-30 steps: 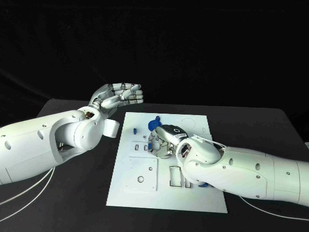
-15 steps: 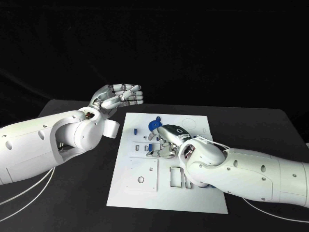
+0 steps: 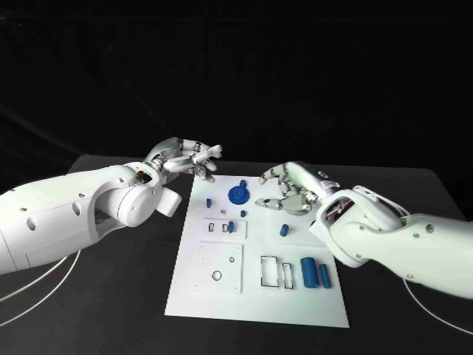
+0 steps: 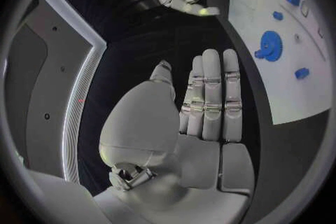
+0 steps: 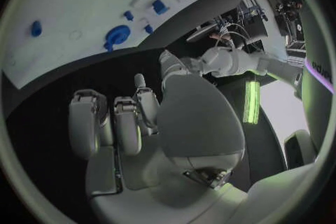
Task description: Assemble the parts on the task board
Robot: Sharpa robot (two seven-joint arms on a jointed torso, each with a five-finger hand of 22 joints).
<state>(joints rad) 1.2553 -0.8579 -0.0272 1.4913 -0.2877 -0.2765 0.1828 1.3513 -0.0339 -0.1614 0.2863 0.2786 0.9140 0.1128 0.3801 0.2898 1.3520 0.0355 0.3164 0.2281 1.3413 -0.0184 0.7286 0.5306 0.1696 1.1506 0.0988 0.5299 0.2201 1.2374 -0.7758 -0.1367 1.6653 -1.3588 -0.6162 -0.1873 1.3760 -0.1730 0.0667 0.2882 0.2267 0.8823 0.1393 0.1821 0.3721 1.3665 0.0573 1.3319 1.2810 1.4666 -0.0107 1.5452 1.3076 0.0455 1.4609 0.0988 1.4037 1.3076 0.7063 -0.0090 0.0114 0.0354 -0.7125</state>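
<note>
**Inspector:** Where are the parts lying relative to the hands?

**Assistant:** The right hand [image 3: 290,186] is hovering, fingers apart and holding nothing, over the task board's [image 3: 210,296] far end. A small blue part [image 3: 284,230] is lying loose just nearer the robot. The left hand [image 3: 186,157] is moving off-board, farther away, also holding nothing.

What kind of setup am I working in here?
Probably a robotics lab test bench: a black table against a dark backdrop, a white task board with cut-out slots, and small blue parts such as a blue gear.
</note>
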